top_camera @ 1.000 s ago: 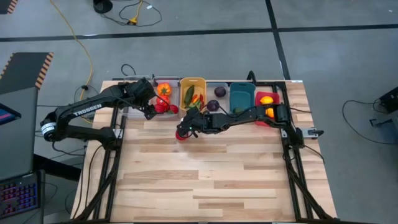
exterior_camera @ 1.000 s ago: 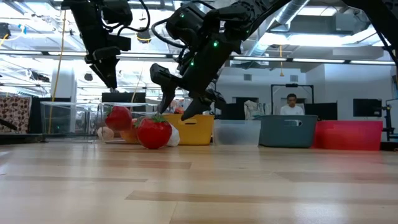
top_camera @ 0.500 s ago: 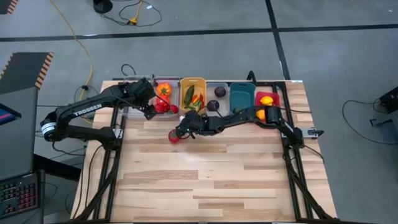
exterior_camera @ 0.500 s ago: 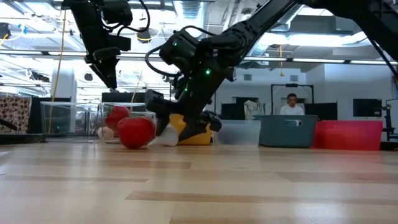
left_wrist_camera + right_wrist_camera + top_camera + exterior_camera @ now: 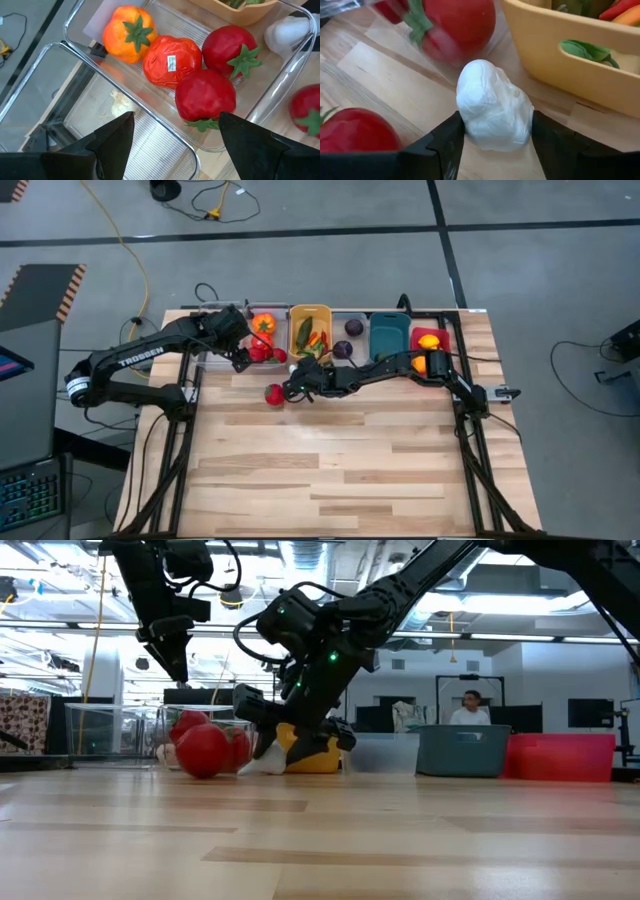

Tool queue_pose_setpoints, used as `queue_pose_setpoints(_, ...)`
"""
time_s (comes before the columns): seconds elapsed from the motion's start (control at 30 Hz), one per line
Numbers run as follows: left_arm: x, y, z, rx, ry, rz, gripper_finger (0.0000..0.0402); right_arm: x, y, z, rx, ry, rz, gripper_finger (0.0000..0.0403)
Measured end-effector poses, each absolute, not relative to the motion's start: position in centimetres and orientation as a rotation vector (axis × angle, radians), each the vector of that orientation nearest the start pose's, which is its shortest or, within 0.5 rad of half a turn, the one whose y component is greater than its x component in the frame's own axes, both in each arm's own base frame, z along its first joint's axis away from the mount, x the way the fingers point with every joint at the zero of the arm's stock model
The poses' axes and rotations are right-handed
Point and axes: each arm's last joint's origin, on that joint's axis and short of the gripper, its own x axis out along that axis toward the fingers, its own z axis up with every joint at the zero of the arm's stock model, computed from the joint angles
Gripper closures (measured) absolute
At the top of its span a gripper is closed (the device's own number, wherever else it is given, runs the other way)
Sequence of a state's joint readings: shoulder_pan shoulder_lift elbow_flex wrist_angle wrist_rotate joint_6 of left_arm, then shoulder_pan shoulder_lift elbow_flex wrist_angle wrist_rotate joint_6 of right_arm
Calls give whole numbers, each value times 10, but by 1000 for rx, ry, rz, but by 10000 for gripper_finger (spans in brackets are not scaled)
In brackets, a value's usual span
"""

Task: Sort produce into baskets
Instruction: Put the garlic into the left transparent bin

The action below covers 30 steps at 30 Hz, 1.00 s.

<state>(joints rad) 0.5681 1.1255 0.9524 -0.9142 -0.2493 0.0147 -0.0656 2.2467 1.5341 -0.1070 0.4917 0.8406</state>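
My right gripper (image 5: 293, 389) is low over the table before the orange-yellow bin (image 5: 310, 330), shut on a white garlic (image 5: 492, 107), which also shows in the low view (image 5: 268, 762). A loose red tomato (image 5: 273, 393) lies on the wood just left of it. My left gripper (image 5: 172, 150) is open and empty above the clear bin (image 5: 262, 338), which holds red tomatoes (image 5: 205, 95) and an orange pepper (image 5: 127, 32). My right gripper pinches the garlic between its two fingers (image 5: 447, 145), one on each of its sides (image 5: 465, 117). The fingers slant down from the table's right. The garlic's underside rests on the table.
Along the far edge stand a clear bin with purple balls (image 5: 347, 335), a teal bin (image 5: 388, 335) and a red bin (image 5: 430, 345) with citrus. The orange-yellow bin holds green pieces and chilies (image 5: 585, 50). A person (image 5: 470, 710) sits in the room behind. Bare wood lies toward the near edge.
My right gripper has gone down and a little toward the table's left edge, coming down around the garlic. The red tomato that lay under it has rolled along the table toward the left edge. The garlic has stayed in place.
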Motion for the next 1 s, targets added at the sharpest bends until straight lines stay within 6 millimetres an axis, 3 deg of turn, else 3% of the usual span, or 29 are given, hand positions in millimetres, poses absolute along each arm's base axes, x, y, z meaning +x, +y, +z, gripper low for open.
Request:
queue_pose_setpoints(0.17, 167, 115, 274, -164, 1107, 725, 123, 474, -44, 128, 622, 531, -782, 185)
queue_pose_setpoints(0.43, 159, 109, 283, -154, 1055, 713, 123, 475, -37, 134, 653, 541, -713, 187)
queue_pose_setpoints(0.73, 129, 88, 309, -188, 885, 699, 123, 473, -14, 182, 592, 469, -624, 187)
queue_pose_setpoints(1.0, 119, 62, 322, -311, 739, 335, 123, 475, -3, 223, 489, 283, -538, 187)
